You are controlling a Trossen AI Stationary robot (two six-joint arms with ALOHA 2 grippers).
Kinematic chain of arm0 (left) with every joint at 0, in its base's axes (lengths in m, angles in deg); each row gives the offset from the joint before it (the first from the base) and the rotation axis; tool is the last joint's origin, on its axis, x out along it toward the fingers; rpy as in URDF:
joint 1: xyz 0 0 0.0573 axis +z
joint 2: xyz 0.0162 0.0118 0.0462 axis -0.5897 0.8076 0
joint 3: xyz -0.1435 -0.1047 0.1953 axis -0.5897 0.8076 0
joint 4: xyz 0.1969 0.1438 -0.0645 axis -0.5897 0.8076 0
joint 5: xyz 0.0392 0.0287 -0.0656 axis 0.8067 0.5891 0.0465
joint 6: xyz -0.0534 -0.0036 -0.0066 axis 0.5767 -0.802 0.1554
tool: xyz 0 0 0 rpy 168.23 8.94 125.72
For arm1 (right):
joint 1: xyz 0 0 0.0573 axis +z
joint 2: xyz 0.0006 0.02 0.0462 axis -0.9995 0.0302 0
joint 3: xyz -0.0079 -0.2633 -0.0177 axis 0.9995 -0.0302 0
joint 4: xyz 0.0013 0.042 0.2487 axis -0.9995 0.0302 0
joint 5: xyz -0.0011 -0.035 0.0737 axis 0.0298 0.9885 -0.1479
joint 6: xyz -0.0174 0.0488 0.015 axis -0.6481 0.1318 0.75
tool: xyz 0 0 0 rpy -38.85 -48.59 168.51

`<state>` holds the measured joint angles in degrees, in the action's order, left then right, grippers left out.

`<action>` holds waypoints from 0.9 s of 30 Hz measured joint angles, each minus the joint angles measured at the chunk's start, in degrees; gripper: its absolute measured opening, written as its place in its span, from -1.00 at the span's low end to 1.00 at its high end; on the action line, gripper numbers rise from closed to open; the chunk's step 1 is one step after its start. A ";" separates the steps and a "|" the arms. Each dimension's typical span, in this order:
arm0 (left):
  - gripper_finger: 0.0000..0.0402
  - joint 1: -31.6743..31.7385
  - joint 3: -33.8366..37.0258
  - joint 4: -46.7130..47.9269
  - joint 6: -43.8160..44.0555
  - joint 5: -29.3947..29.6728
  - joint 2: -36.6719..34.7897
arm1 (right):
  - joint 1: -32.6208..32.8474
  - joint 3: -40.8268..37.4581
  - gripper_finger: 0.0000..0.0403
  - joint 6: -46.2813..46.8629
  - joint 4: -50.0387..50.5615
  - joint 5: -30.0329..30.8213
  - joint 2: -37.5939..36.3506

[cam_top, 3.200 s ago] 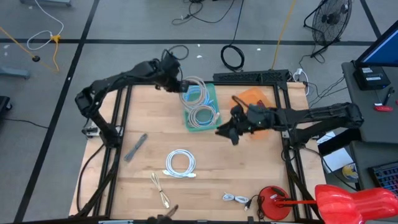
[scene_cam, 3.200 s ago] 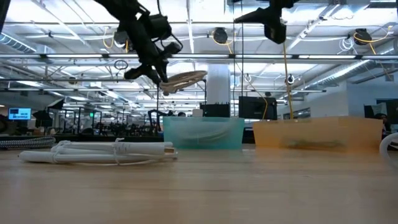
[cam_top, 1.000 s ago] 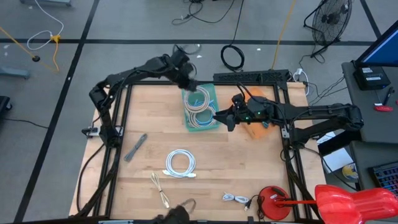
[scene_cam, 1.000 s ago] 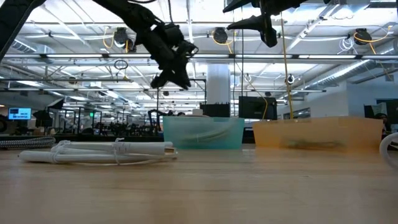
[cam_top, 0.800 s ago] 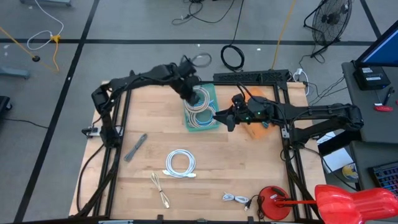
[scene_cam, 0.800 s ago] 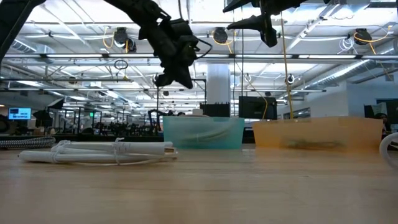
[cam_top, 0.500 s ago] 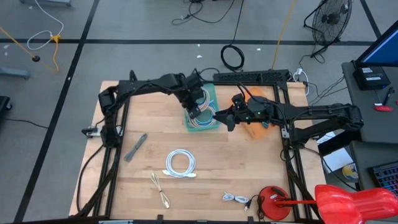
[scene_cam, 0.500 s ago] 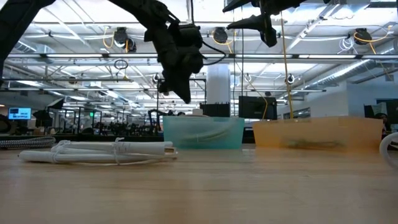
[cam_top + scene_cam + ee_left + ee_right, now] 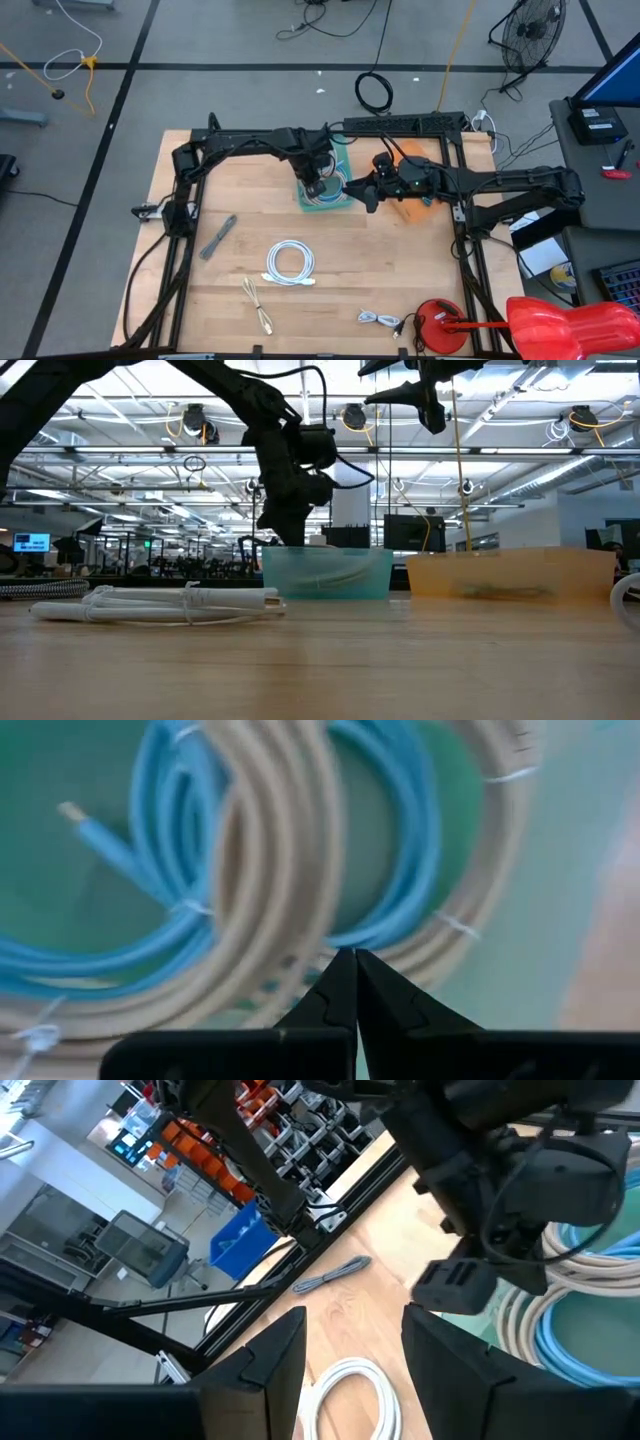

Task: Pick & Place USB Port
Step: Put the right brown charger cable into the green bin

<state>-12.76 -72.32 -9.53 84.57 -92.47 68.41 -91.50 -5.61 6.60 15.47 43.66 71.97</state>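
Left gripper (image 9: 316, 186) is down over the teal bin (image 9: 342, 150), jaws closed tight on nothing; in my left wrist view the tips meet just above the coils. The bin holds bundled cables: a beige coil (image 9: 270, 850) lying over a blue coil (image 9: 400, 830), both tied with thin white wraps.

Right gripper (image 9: 362, 195) hangs beside the teal bin, in front of the orange bin (image 9: 412, 152), jaws apart, empty.

Still out on the worktop (image 9: 230, 290): a white cable coil (image 9: 290, 263) near the middle, a grey cable (image 9: 218, 237) toward the left rail, a tan cable (image 9: 257, 306) and a small white cable (image 9: 380, 320) near the front edge.

My read on handling: these bundles are light, limp and springy. Round jackets will slip between narrow tips. I judge the best hold is across several strands at once, close to a tie, where the loops stay together. A connector end would be stiffer, but the rest would dangle.
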 joint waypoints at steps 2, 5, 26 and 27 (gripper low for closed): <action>-1.00 0.12 0.02 -0.03 0.00 2.57 0.19 | 0.03 0.00 -0.23 -0.17 -0.13 -0.02 0.00; -1.00 0.49 0.02 -1.60 -0.08 5.33 0.08 | 0.01 0.00 -0.23 -0.32 -0.18 0.03 0.00; -1.00 4.02 0.02 -4.11 0.21 -1.10 -2.14 | 0.01 0.00 -0.23 -0.54 -0.51 0.17 0.00; -1.00 3.99 0.02 -4.52 -0.14 -2.00 -3.08 | 0.01 0.00 -0.23 -0.54 -0.52 0.17 0.00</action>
<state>-8.77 -72.30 -14.05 84.42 -94.47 65.33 -91.50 -5.61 6.06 14.94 43.84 71.97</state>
